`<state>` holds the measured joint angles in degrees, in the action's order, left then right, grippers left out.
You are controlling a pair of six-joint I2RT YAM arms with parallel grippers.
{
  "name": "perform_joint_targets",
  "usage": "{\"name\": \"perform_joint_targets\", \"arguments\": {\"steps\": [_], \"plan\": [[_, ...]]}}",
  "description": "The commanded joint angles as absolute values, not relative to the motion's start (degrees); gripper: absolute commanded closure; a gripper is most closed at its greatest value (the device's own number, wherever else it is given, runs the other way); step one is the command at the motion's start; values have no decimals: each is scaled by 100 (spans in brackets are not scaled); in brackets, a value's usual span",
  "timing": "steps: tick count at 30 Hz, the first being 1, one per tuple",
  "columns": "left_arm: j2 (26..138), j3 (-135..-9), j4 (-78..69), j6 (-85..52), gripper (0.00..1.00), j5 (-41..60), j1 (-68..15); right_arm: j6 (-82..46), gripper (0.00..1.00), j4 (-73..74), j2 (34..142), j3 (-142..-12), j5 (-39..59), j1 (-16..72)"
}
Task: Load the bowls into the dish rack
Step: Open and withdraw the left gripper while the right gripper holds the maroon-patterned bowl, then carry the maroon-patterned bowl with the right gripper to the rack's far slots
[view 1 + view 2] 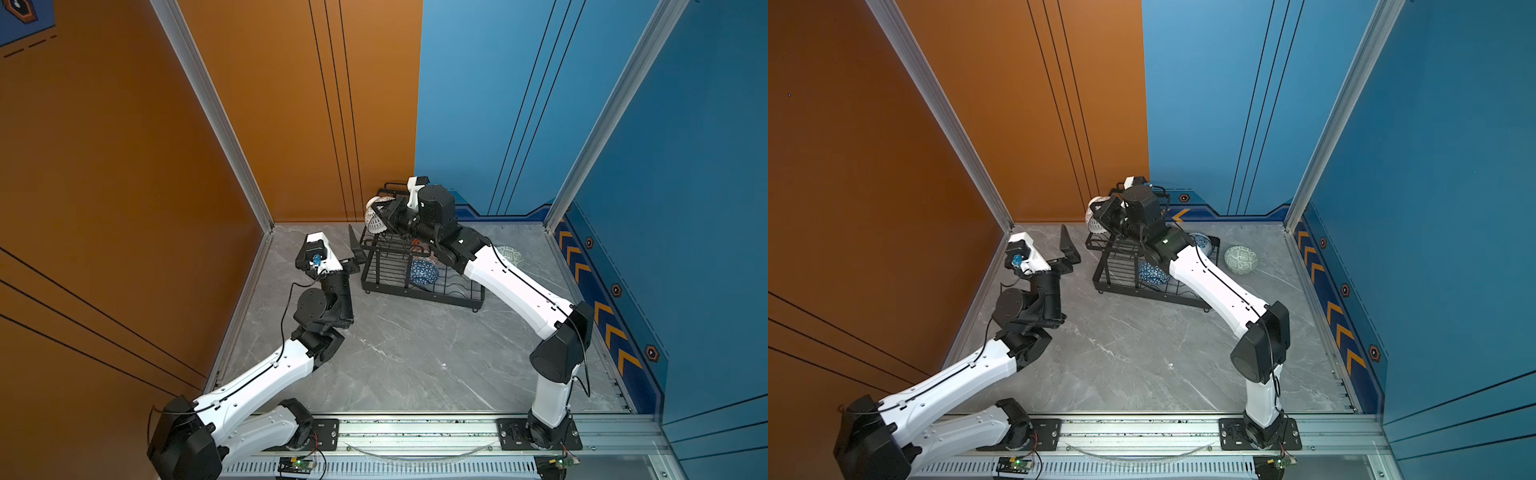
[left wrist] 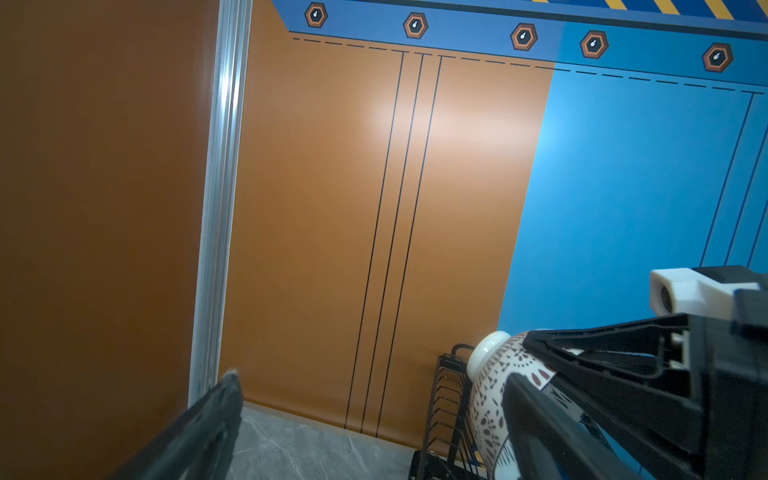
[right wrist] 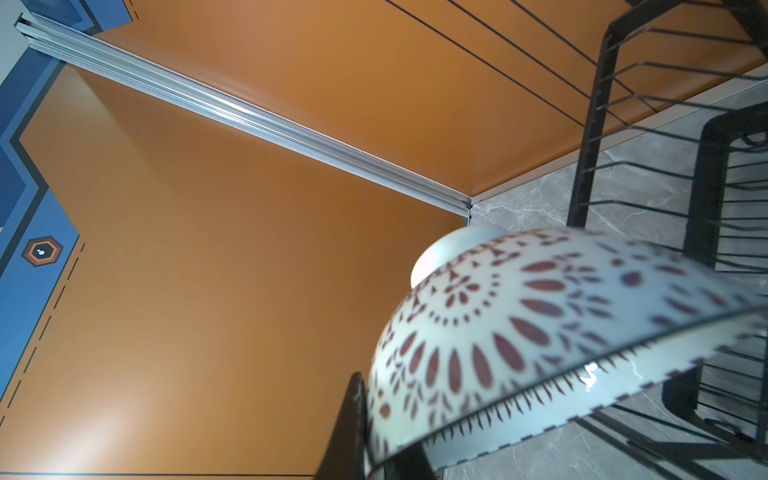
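Right fingers (image 3: pixel 347 428) clench the rim of the white dotted bowl (image 1: pixel 376 220), which is tipped on its side at the left end of the dish rack's (image 1: pixel 436 298) upper tier. Released here, it looks liable to slide off the wires and drop to the counter (image 1: pixel 415 365). Left fingers (image 1: pixel 355 245) stand spread and empty beside the rack. A blue floral bowl (image 1: pixel 422 272) sits in the rack's lower tier. A pale green bowl (image 1: pixel 1241 259) lies outside on the counter.

The right pincer (image 1: pixel 386 219) grips a bowl (image 1: pixel 374 220) at the upper tier of the rack (image 1: pixel 419 294). Below it, in the lower tier, lies a second bowl (image 1: pixel 422 272). A third bowl (image 1: pixel 1241 259) rests on the table (image 1: pixel 395 353) to its right. The left pincer (image 1: pixel 352 251) stands left of it, just beside the rack.
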<state>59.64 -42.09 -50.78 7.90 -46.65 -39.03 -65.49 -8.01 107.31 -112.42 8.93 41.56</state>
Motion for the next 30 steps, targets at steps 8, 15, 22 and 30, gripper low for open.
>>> {"name": "perform_joint_targets", "arguments": {"steps": [8, 15, 22, 30], "plan": [[5551, -4828, -2380, -929, 2, -2826, -3457, -6037, 100, -437, 9607, -10922, 931, 3608], [6091, -5545, -1690, -1603, 2, -1390, -3318, -6195, 100, 532, 8599, -9191, 958, 2809], [6627, -5861, -1686, -2082, 2, -657, -3387, -6584, 100, 1410, 8020, -7676, 1087, 1936], [7005, -6307, -1679, -2108, 2, -451, -3557, -7111, 100, 2805, 8116, -6265, 1331, 1268]]}}
